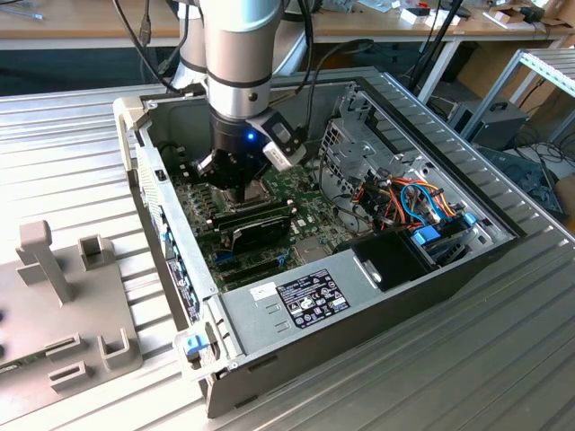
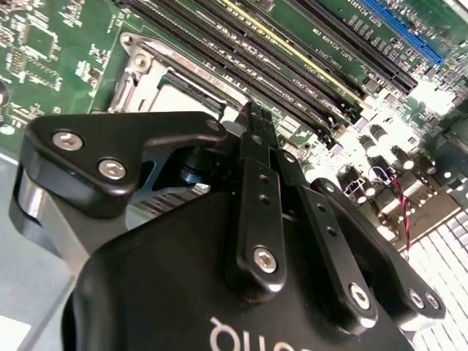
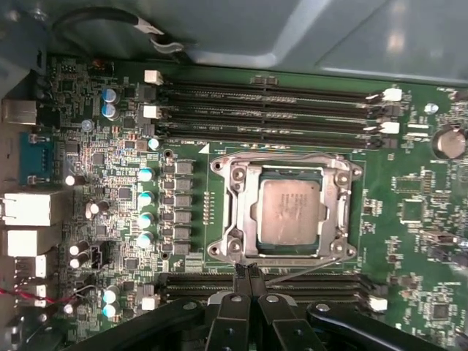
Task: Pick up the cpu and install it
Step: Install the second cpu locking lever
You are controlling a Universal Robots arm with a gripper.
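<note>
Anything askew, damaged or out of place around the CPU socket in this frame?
Nothing stands out. In the first wrist view the cpu lies flat and square inside the socket frame, edges parallel to it. The end effector hangs just beside the socket with its fingers together, holding nothing. The memory slots and surrounding board look intact.

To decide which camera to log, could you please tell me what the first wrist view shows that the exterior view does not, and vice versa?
First wrist view adds: the small flat square silver-grey cpu lying inside the socket's metal frame, with the shut black gripper near its edge. Exterior view adds: the open grey metal computer case, the long black expansion card, and orange and blue cables. Both share the green motherboard and the gripper over it.
</note>
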